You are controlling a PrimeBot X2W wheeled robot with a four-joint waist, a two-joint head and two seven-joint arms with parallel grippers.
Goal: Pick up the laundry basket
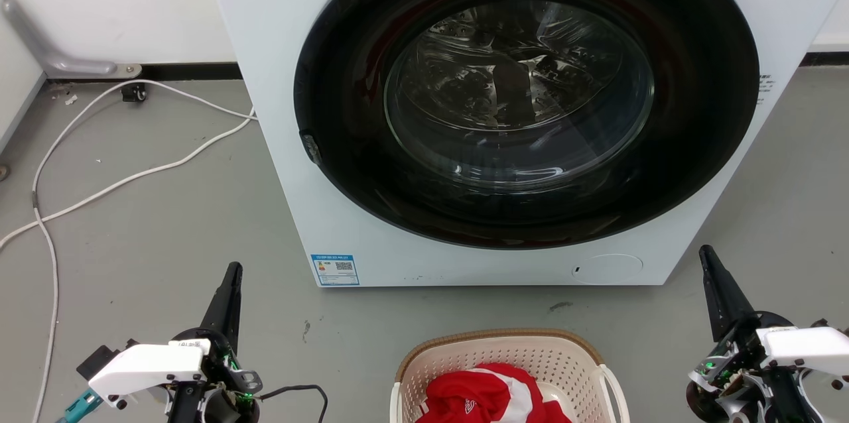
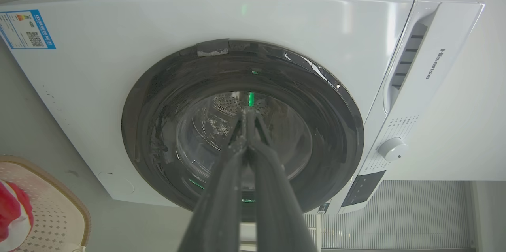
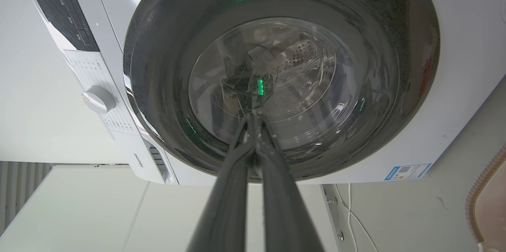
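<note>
Head view: basket point(image 1: 497, 335) between claws point(image 1: 233, 268) point(image 1: 705, 252), seemingly closed

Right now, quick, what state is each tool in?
Left tool: closed, holding nothing.
Right tool: closed, holding nothing.

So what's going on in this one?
Nothing is being handled yet. The basket, with a red garment in it, sits on the floor in front of the washer, whose door is closed. The left gripper and right gripper are out to either side of the basket, both shut and empty, fingers pointing toward the washer. Neither touches the basket.
</note>
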